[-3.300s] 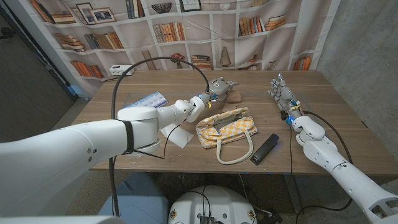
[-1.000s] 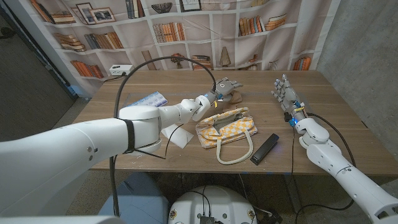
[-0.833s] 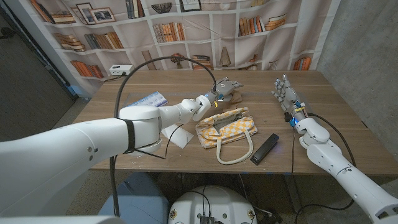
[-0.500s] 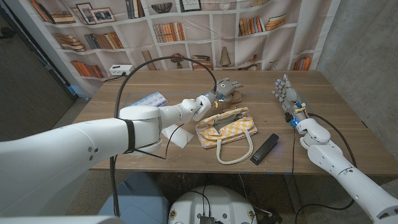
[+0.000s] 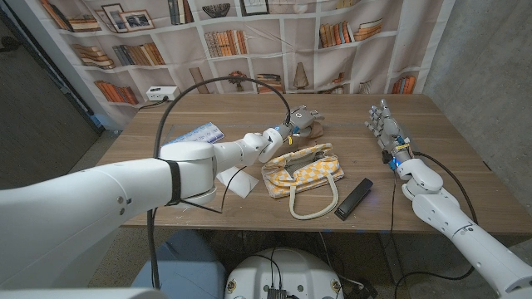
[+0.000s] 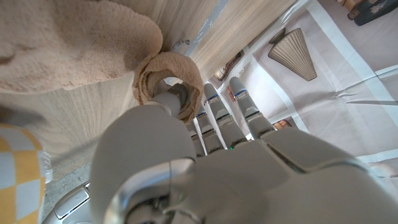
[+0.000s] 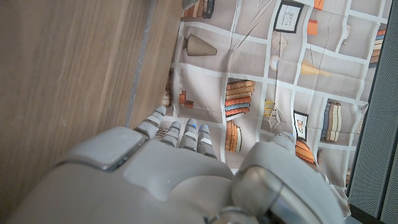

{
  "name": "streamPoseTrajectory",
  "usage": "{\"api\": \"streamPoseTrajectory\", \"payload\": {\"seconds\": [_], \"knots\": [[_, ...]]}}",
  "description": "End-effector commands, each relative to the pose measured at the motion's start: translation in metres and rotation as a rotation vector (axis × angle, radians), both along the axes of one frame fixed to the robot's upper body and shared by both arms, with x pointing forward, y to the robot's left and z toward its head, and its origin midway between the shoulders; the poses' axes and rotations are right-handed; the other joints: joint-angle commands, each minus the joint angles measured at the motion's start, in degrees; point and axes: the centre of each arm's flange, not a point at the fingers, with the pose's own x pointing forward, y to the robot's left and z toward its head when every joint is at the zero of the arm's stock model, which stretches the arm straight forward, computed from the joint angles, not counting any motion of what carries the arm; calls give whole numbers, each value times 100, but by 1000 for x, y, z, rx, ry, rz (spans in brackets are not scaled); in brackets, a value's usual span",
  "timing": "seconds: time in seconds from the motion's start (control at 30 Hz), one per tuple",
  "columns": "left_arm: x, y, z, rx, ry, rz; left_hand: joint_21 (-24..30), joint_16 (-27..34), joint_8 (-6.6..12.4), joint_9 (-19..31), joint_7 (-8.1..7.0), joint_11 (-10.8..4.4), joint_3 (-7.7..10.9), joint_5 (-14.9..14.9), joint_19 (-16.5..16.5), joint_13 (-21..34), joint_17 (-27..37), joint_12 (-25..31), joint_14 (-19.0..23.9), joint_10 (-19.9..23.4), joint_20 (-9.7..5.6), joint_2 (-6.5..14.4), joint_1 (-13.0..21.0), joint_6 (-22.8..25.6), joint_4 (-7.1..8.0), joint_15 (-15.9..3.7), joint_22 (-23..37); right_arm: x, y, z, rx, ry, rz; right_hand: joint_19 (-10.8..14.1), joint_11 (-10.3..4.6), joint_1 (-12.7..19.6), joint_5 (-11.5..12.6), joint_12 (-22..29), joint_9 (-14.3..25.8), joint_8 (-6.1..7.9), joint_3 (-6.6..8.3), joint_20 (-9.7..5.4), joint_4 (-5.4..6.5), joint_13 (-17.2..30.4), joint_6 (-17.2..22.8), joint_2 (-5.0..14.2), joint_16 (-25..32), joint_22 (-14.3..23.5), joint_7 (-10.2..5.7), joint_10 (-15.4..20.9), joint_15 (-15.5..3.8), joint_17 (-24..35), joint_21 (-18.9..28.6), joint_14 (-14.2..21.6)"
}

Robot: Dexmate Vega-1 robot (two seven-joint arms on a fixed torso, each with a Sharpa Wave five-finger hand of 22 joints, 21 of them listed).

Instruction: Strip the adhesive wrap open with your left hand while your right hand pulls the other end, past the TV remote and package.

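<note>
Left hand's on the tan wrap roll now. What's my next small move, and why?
Probably bring the right hand across toward the wrap roll. The left hand is at the roll, with a finger in its core and the loose tan end lying beside it on the table. The right hand stands open, well apart, holding nothing, so nothing can pull that end.

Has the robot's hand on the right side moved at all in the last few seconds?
Yes. The right hand has drifted slightly toward the table's right edge and a little nearer the robot, judged against the black remote, which has stayed put.
</note>
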Motion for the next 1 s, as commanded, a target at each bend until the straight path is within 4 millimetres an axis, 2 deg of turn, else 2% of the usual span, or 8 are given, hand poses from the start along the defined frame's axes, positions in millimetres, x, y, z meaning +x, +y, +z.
{"api": "streamPoseTrajectory", "payload": {"seconds": [0.03,0.1,0.2,0.4,0.43,0.57,0.77,1.0], "knots": [[0,-3,-3,4,14,9,96,54,161,15,-49,-215,182,-5,52,34,-21,256,612,932,-120,72,-39,503,-40,-270,5,-2,-3,0,4,-3,-4,2,-21,-52,-1,7,12,21,8,20,17,9,4,13,19,23,-18,60,-65,7,9,-9],[0,-4,-3,4,17,11,122,180,206,12,-26,-336,209,-19,52,141,44,479,1047,1434,-140,113,33,741,-88,-354,3,-3,-4,-1,4,-3,-5,3,-20,-52,0,6,12,21,9,17,17,9,7,15,20,23,-20,59,-70,6,10,-7],[0,-5,-4,3,18,12,177,426,178,24,-4,-361,116,-43,67,381,200,792,1662,1719,-172,112,262,968,-205,-395,11,-3,-4,-1,5,-3,-5,1,-15,-55,0,5,12,23,9,16,18,9,12,14,19,23,-19,57,-70,6,10,-10],[0,-7,-4,1,18,11,299,719,66,72,20,-354,31,-77,98,754,474,1073,2354,1620,-269,120,676,1106,-241,-400,29,-4,-5,-1,7,-6,-6,1,-33,-59,0,9,12,28,10,18,18,9,31,15,20,23,-26,70,-67,6,10,-7],[-1,-7,-3,0,15,6,330,774,60,84,33,-345,19,-97,112,818,526,1127,2503,1627,-345,110,747,1156,-239,-398,31,-5,-5,-1,7,-7,-7,2,-34,-61,0,9,12,28,10,16,19,9,32,15,18,23,-27,71,-70,6,10,-12],[-2,-7,-1,-18,7,-8,362,772,55,112,55,-328,-2,-137,65,932,590,1196,2593,1599,-542,84,879,1238,-242,-398,29,-6,-5,-1,10,-9,-7,-2,-31,-67,-1,10,12,35,9,16,21,9,54,13,19,23,-29,76,-69,6,9,-9],[-5,-3,9,-62,-18,-30,368,744,49,132,81,-301,-21,-149,7,1004,628,1255,2605,1620,-720,76,952,1281,-231,-396,20,-7,-6,0,11,-13,-7,-2,-32,-82,-1,9,12,35,8,15,29,9,61,16,21,23,-31,79,-69,9,9,-9],[-5,1,22,-97,-49,-36,374,724,64,148,66,-276,-31,-152,-30,1044,651,1275,2602,1604,-732,80,991,1339,-223,-395,18,-9,-7,5,8,-26,-9,-3,-34,-102,-2,8,12,34,4,17,39,9,69,17,22,23,-34,80,-71,12,9,-10]]}}
